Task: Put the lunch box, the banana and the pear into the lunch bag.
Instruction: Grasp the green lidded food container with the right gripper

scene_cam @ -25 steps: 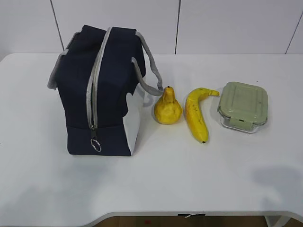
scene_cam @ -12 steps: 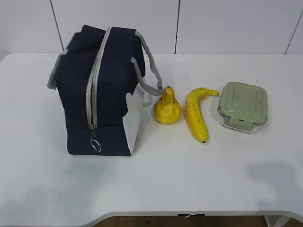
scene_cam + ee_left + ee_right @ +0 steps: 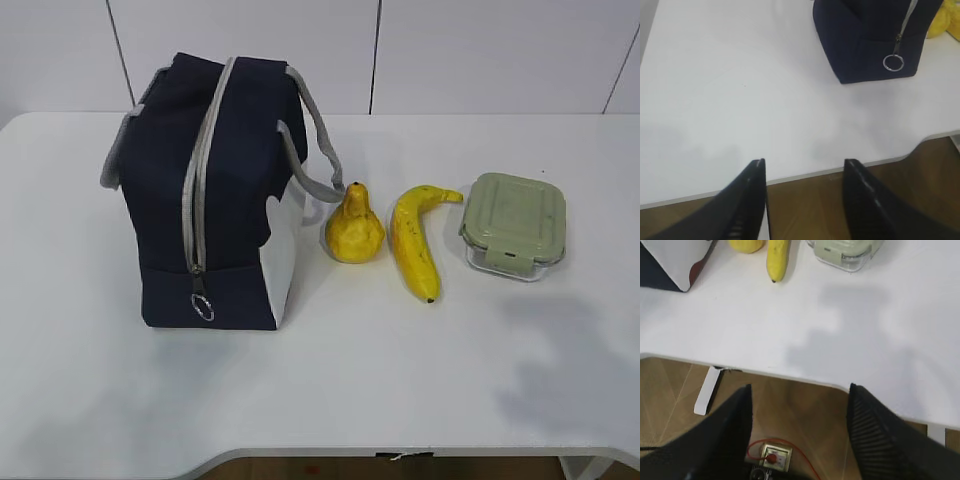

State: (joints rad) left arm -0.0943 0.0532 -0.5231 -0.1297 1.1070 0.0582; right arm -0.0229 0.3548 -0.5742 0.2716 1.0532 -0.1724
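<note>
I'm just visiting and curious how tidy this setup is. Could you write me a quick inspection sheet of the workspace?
Surface: white table, bare at front.
Job's things: lunch bag zipped shut; pear, banana, lunch box in a row to its right.
Clutter: nothing seen.
Pincers: left pincer and right pincer open, empty, at the table's front edge.
Cables: red wire on the floor.
Surroundings: white wall panels, wood floor.

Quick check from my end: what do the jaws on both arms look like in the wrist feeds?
Both pairs are plain black. The left gripper has two flat, tapering blades with faint ridging inside. The right gripper has broader blades with a finely textured inner face. No cables or markings show on either.
</note>
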